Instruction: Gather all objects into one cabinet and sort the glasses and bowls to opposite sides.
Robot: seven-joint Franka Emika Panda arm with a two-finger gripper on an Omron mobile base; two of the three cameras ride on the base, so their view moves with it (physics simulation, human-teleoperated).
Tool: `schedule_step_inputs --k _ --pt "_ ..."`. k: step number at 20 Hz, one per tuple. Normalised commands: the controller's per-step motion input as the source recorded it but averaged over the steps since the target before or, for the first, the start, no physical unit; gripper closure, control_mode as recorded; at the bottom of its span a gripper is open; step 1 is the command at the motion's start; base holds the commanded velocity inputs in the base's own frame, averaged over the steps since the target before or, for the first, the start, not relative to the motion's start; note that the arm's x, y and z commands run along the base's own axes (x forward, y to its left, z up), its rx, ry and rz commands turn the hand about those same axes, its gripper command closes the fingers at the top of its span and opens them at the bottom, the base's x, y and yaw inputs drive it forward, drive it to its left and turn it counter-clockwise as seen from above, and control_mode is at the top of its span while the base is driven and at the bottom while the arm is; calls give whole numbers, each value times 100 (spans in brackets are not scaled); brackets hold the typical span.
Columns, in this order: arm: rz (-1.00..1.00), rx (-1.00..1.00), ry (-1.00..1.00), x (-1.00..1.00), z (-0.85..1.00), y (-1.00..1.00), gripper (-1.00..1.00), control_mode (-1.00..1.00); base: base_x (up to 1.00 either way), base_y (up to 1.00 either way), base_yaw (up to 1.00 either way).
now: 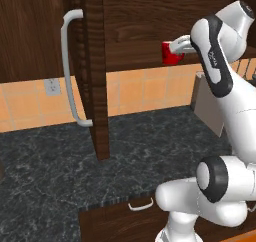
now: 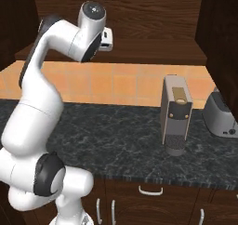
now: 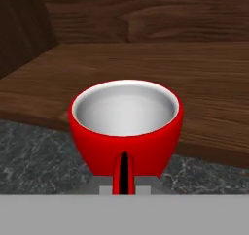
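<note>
Dark brown wood panelling is running across the back of this kitchen, above a band of orange tiles (image 1: 135, 88) and a black marbled bench (image 1: 55, 161). On the bench a boxy coffee machine (image 2: 175, 113) is standing near a grey toaster (image 2: 222, 117) at the right edge, and a cupboard with a long white handle (image 1: 70, 68) is hanging at the left.

A red mug (image 3: 125, 129) is sitting right in front of the hand camera, its white inside facing up and its thin handle (image 3: 124, 173) pointing straight back toward the tool. From the left base camera the same mug (image 1: 171, 52) is showing up high, level with the dark wooden shelf (image 3: 194, 78) and just at its front edge; whether it is touching the shelf cannot be told.

The mug is looking like rigid, glazed ware: probably light, stiff, fairly slick, and likely to chip if dropped. The handle is the narrowest part and seems the sensible place to pinch; the round body is looking too wide for these short fingers.

The tool (image 1: 181, 46) is reaching out at the end of the raised arm. Its jaws are drawn nearly together, and judging by the handle running down to the spot where the fingers sit, it is gripping the mug by that handle, though the fingertips themselves are hidden.
</note>
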Motion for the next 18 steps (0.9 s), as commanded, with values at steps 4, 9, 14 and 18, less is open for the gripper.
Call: schedule_step_inputs --k 4,9,14,18 --pt "3 -1 -16 -100 0 11 100 -100 0 0 0" --pt "0 0 -15 -82 4 2 100 -100 0 0 0" --pt "0 0 -1 -73 8 0 100 -100 0 0 0" --pt "0 0 0 -22 0 -1 100 -100 0 0 0"
